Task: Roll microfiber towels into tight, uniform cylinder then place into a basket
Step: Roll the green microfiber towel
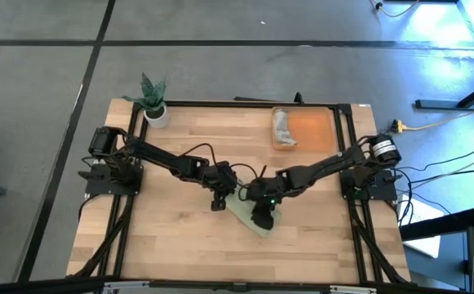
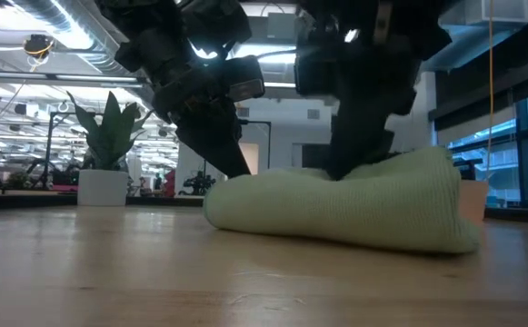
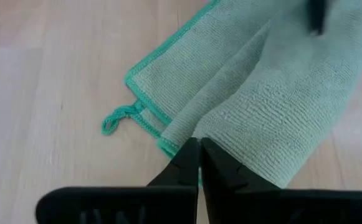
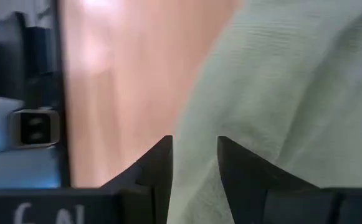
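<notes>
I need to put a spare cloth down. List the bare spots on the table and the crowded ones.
Bare wood: the near strip of the table below the green towel, and the stretch between the plant pot and the orange basket. Crowded: the middle, where the left gripper and right gripper meet at the towel. A grey towel lies in the basket.

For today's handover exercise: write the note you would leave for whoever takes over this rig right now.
Left gripper: shut, tips at the edge of the green towel.
Right gripper: fingers part open astride a fold of that towel, mid-table.
Grey towel: rolled, already in the orange basket at the table's far side.
Left to do: finish rolling the green towel, still loose, then put it in the basket.
</notes>
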Motion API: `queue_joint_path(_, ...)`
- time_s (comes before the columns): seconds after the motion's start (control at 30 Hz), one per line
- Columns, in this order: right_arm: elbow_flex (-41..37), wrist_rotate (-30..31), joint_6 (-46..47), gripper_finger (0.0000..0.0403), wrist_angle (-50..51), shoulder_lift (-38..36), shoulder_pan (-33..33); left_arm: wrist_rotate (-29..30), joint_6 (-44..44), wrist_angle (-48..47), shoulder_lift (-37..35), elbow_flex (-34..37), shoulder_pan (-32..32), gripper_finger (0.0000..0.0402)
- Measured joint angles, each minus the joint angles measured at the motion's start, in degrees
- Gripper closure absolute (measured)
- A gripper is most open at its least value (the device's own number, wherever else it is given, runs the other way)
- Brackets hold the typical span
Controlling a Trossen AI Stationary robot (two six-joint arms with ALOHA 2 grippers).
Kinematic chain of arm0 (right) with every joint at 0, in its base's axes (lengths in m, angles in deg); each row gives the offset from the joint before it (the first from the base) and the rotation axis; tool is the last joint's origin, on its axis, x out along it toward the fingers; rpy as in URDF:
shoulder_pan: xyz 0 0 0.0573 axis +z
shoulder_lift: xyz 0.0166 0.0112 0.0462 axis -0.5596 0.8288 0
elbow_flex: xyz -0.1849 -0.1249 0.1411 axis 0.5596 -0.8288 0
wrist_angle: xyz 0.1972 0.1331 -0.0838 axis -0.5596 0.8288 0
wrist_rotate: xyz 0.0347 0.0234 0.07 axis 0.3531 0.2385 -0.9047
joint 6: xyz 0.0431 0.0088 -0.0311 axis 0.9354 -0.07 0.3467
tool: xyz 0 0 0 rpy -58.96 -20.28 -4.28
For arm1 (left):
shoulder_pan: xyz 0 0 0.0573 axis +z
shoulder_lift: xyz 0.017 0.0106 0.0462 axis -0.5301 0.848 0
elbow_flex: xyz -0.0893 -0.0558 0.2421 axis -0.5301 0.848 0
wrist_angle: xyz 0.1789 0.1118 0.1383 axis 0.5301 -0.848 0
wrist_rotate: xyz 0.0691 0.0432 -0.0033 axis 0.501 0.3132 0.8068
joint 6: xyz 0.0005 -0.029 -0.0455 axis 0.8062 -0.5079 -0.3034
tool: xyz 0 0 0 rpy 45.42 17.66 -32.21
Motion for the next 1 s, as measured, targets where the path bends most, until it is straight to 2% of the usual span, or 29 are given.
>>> queue_joint_path(0.23,-0.44,5.99,0.25,0.0276,3.14,0.77,-0.04,-0.03,0.0,0.0,0.0,0.0,0.0,0.0401)
queue_joint_path(0.63,-4.09,5.5,1.92,0.0276,2.85,0.71,-0.06,1.69,0.09,-0.27,-0.52,0.0,0.11,0.0401)
queue_joint_path(0.73,-4.09,5.38,1.87,0.0276,2.78,0.71,-0.07,1.69,0.82,-1.83,-2.77,0.0,0.12,0.0401)
queue_joint_path(1.0,-4.17,4.24,1.79,0.0276,4.07,0.73,-0.48,3.04,10.55,-7.9,-13.27,-0.04,-1.14,0.0401)
